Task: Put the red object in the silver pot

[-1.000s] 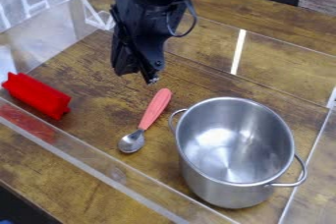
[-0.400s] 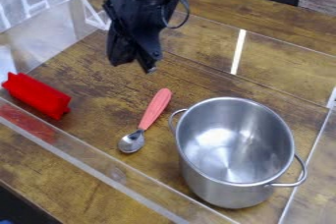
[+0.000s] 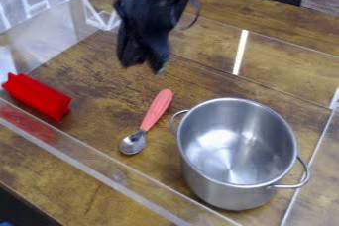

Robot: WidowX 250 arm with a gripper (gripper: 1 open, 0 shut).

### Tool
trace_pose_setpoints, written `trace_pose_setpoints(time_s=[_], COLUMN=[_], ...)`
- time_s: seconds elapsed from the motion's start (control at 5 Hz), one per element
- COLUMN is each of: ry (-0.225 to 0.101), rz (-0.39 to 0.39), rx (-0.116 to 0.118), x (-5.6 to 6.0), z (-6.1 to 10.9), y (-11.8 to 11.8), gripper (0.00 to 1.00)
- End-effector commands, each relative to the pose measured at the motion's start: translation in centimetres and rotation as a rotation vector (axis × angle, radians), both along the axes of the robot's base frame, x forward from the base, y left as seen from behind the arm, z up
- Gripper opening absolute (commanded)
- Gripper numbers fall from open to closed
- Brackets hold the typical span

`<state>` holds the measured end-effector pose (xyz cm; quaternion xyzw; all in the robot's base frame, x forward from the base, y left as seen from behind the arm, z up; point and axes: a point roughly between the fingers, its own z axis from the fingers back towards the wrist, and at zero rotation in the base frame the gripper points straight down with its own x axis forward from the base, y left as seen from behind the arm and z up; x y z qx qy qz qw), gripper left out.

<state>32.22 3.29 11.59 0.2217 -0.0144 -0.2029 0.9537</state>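
The red object [image 3: 36, 94], a bright red brick-like block, lies at the left edge of the wooden table. The silver pot [image 3: 239, 152] stands empty at the lower right, its two small handles showing. My dark gripper [image 3: 143, 63] hangs above the table's upper middle, pointing down. It is well to the right of the block and up-left of the pot, and touches neither. It is blurred, so its jaws cannot be made out, and nothing shows between them.
A metal spoon with a pinkish-red handle [image 3: 150, 119] lies between the gripper and the pot, bowl toward the front. Clear plastic walls [image 3: 79, 151] run along the table's front and left sides.
The gripper stays about where it was over the table but now looks motion-blurred. The block, spoon and pot have not moved.
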Motion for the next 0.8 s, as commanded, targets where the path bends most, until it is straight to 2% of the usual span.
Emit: trace_pose_setpoints(time_s=[0.0,0.2,0.4,0.6], ry=[-0.090,-0.110,-0.128,-0.138], rz=[-0.150,-0.366,-0.540,-0.668], rx=[-0.007,-0.023,-0.007,-0.018], x=[-1.8,-3.4,-5.6,-6.4], z=[1.1,-0.6,-1.0,-1.3], y=[3.7,8.2,10.6,11.8], gripper=[1.00,1.00,1.00,1.00])
